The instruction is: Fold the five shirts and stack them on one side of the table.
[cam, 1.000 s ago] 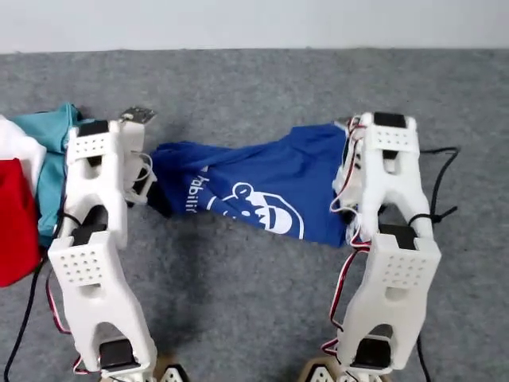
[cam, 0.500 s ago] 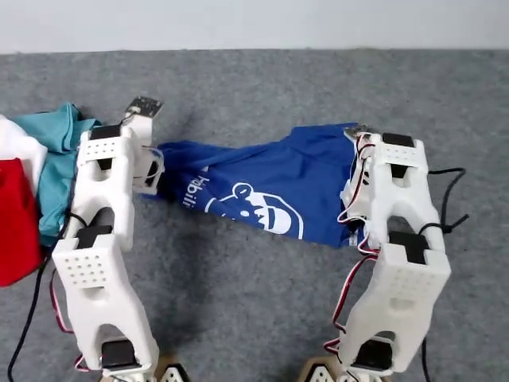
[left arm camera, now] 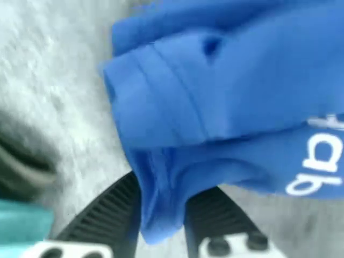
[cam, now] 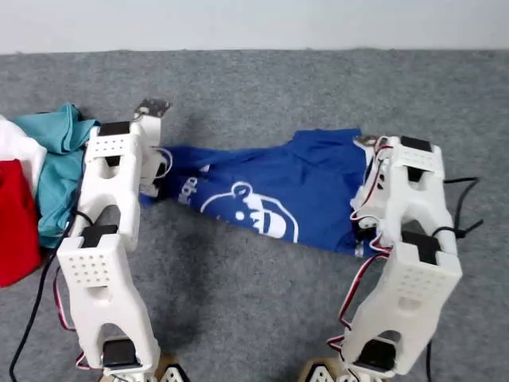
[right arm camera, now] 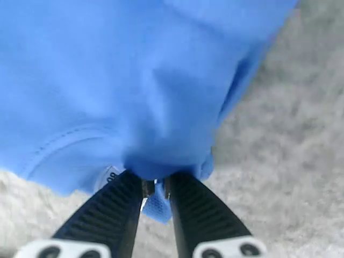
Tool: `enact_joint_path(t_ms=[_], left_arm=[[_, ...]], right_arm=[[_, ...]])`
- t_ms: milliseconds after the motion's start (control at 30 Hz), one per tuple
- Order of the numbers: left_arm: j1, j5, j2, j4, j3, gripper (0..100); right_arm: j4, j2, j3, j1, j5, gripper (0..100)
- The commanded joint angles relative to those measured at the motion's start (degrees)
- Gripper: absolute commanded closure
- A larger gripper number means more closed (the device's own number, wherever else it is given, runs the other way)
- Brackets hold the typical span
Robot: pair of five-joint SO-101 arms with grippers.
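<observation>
The grey carpeted table (cam: 262, 79) holds the blue shirt (cam: 318, 179) at its middle, long axis running left to right between the arms, bunched narrow at the left end and wider at the right. A teal shirt (cam: 56, 159), a red shirt (cam: 16, 231) and a white shirt (cam: 16, 147) lie heaped at the left edge. The left gripper (left arm camera: 161, 188) pinches the narrow end, and the right gripper (right arm camera: 156, 185) is clamped on the wide end. White lettering (cam: 189, 191) and a cartoon figure (cam: 256, 208) mark the front

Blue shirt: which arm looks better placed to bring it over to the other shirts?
Probably the left. Both arms have the blue shirt clamped, but the left gripper holds the end beside the teal shirt, white shirt and red shirt; the right gripper holds the far end.
</observation>
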Motion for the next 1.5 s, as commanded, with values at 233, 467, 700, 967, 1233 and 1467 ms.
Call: enact_joint_path(t_ms=[233,467,700,967,1233,1467], left_arm=[[-10.7,-21.3,-13.2,15.9,-6.2,96],[-11.5,-24.4,-15.6,15.9,-5.9,96],[-7.3,-24.4,-12.8,15.8,0.9,96],[-5.8,-24.4,-9.7,15.8,1.5,96],[-5.7,-24.5,-6.4,15.7,1.3,96],[-5.7,-24.6,-6.2,15.6,1.2,96]], right_arm=[[9.6,-10.1,1.3,11.3,12.1,99.0],[16.9,-21.5,-4.8,11.6,13.6,99.0],[16.4,-21.8,7.6,-1.1,7.2,97.6],[16.3,-21.5,8.0,-12.4,4.3,82.2],[7.6,-14.1,9.0,-18.2,-3.9,82.2],[2.2,-2.5,8.5,-22.4,-4.7,82.3]])
